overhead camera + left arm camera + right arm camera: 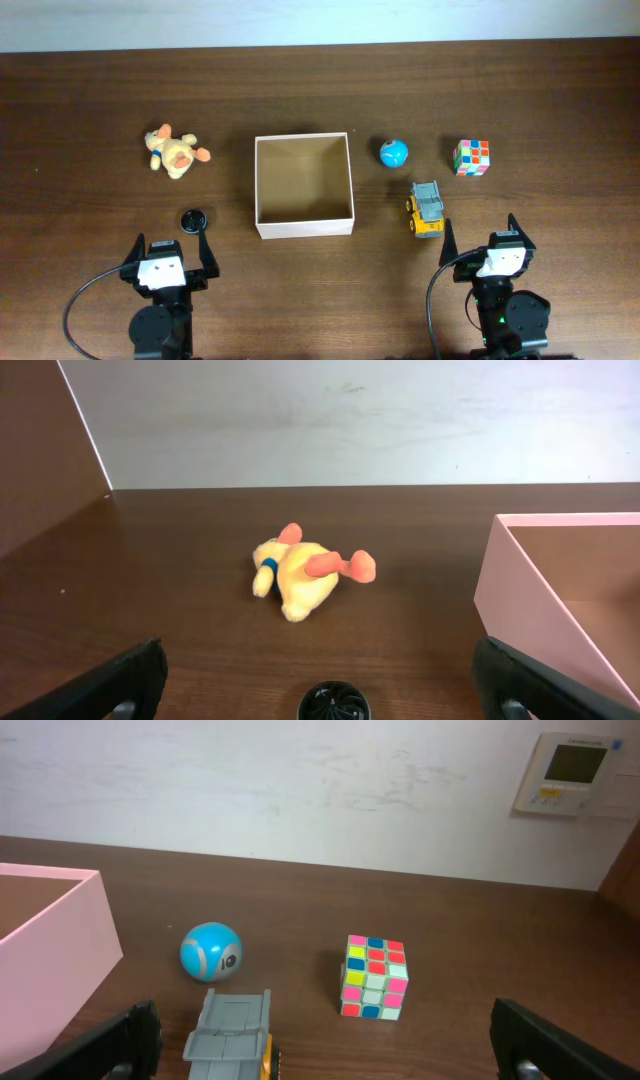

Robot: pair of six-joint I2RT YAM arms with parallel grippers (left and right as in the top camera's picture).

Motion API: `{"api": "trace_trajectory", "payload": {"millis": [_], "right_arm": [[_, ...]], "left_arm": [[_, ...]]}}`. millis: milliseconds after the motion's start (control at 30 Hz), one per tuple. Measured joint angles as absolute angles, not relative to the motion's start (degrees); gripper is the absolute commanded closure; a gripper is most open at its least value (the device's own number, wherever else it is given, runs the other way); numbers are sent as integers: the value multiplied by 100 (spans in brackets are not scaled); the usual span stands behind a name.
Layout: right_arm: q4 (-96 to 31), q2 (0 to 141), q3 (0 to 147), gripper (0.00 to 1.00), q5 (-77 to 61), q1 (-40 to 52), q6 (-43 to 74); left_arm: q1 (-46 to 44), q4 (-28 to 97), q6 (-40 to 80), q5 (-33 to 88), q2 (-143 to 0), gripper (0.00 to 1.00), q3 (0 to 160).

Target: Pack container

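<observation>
Empty square white-walled cardboard container sits centred; yellow plush duck lies left, yellow toy truck right, splitting work between arms. Both left hand and right hand spread wide, holding nothing.

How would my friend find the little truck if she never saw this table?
Find the big square box in the middle of the brown table. Three toys sit to its right, and the truck is the one closest to the robot's right arm. It is yellow with a grey back, not round like the blue ball or checkered like the colourful cube.
</observation>
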State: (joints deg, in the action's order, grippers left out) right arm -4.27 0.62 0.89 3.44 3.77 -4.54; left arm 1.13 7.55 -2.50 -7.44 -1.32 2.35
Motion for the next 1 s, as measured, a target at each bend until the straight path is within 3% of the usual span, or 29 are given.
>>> {"api": "trace_trajectory", "payload": {"millis": [1000], "right_arm": [[-381, 62, 89, 1, 342, 377, -268]], "left_arm": [[113, 757, -250, -744, -132, 1, 235]]}}
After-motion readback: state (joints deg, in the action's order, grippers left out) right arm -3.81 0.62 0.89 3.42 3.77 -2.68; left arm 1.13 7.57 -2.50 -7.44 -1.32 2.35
